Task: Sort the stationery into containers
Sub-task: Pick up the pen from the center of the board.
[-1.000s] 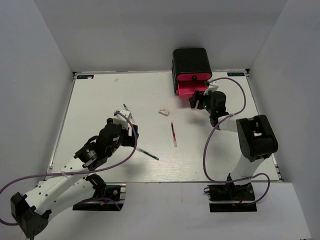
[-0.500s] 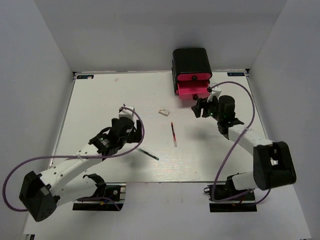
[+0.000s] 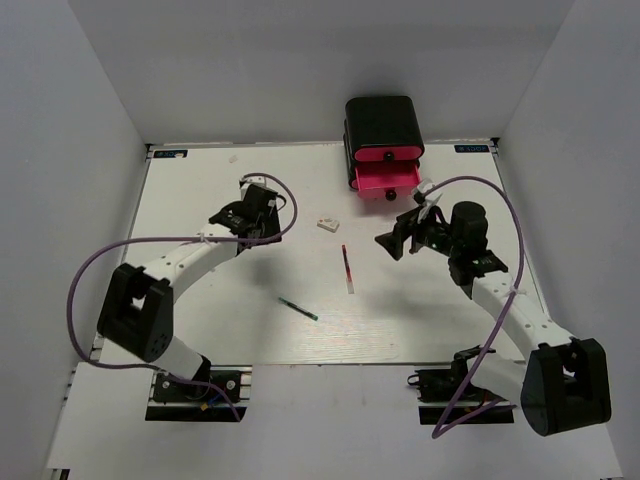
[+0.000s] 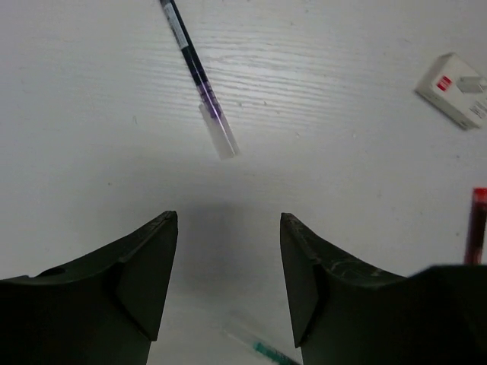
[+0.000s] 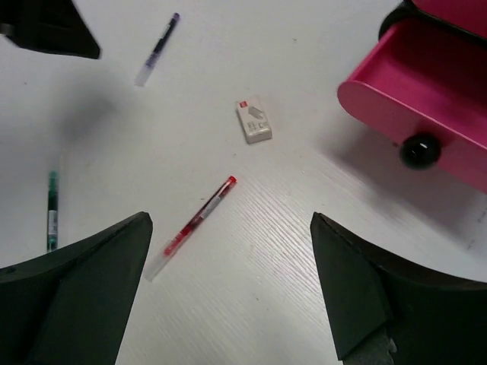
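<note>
Top external view: the left arm reaches over the left half of the white tabletop (image 3: 200, 300), toward the far edge. In the left wrist view, the left claw (image 4: 228, 220) is partly open, with the end of the green pen showing on the table between its two fingers. It holds nothing. A dark blue pen (image 4: 199, 80) with a clear end lies flat just past the fingertips, not touching them.

Next comes a thin green pen (image 3: 298, 307). It lies alone near the middle of the tabletop, a bit toward the near edge. A small white block (image 3: 327, 223) sits farther back, closer to the far edge. A red pen (image 3: 346, 268) lies just right of the middle, well apart from the block, with one end pointing at the far edge.

A shiny black case (image 3: 383, 122) stands at the far edge, right of the middle. One pink drawer (image 3: 385, 180) is pulled out of it, and its round black knob (image 3: 388, 196) faces the arms. I cannot see anything inside the drawer.

The right claw (image 5: 230, 220) hangs over the right half of the tabletop, near the open drawer. It is wide open and holds nothing.
</note>
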{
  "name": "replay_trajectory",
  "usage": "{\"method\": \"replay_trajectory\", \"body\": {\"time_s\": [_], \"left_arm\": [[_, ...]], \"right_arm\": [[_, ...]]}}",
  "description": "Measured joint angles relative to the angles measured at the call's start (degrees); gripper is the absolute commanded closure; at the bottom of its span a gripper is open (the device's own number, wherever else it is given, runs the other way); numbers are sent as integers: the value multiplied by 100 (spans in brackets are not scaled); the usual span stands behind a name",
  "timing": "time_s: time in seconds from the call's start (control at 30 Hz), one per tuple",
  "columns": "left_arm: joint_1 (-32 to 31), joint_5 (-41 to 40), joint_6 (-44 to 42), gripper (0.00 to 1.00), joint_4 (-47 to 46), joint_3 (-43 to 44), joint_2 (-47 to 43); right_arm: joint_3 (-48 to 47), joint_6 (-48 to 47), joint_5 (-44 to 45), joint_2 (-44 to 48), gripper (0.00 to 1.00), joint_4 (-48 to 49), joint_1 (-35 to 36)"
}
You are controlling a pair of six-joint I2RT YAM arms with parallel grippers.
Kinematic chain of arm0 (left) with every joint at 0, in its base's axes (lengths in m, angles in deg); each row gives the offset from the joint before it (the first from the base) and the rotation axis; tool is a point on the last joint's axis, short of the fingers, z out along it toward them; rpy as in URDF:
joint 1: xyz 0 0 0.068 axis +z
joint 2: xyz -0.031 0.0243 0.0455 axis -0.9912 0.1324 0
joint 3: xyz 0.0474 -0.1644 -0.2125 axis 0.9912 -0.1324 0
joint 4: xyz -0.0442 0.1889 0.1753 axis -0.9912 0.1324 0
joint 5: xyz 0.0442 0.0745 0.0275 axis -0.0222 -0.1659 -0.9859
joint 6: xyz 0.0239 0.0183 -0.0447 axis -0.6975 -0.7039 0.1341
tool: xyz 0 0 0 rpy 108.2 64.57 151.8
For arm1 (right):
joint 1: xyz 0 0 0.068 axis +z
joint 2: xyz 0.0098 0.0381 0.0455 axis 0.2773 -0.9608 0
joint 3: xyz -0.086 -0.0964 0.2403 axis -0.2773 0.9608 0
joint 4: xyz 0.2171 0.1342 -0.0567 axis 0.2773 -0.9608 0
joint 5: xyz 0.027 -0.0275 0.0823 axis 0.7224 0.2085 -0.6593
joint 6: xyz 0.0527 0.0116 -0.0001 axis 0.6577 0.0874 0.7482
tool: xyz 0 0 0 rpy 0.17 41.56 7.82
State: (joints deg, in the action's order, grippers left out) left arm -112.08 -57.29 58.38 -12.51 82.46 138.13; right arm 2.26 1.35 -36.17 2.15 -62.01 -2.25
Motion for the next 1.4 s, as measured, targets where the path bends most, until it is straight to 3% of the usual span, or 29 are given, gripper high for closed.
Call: {"method": "replay_trajectory", "body": {"time_s": [0.03,0.07,0.1,0.13,0.17,0.2,0.53,0.87,1.4], "left_arm": [[127,61,-17,34,4,120,223],[212,109,-26,35,9,199,393],[315,170,-44,37,59,326,590],[413,216,-59,39,85,457,800],[487,260,-74,39,114,581,988],[566,299,-85,39,166,737,1193],[863,503,33,39,566,2142,2682],[1161,490,164,39,839,2291,3123],[1305,625,59,79,761,2288,3163]], "right_arm": [[28,13,-136,17,10,2,-2],[61,22,-203,72,18,-4,-4],[120,4,-247,173,49,-22,-13],[177,-42,-273,306,67,-24,-33],[208,-37,-282,433,76,-42,-46],[227,-22,-286,560,78,-46,-72],[317,-4,-264,914,77,-4,-282],[407,4,-264,968,76,22,-361],[481,13,-262,964,72,129,-374]]}}
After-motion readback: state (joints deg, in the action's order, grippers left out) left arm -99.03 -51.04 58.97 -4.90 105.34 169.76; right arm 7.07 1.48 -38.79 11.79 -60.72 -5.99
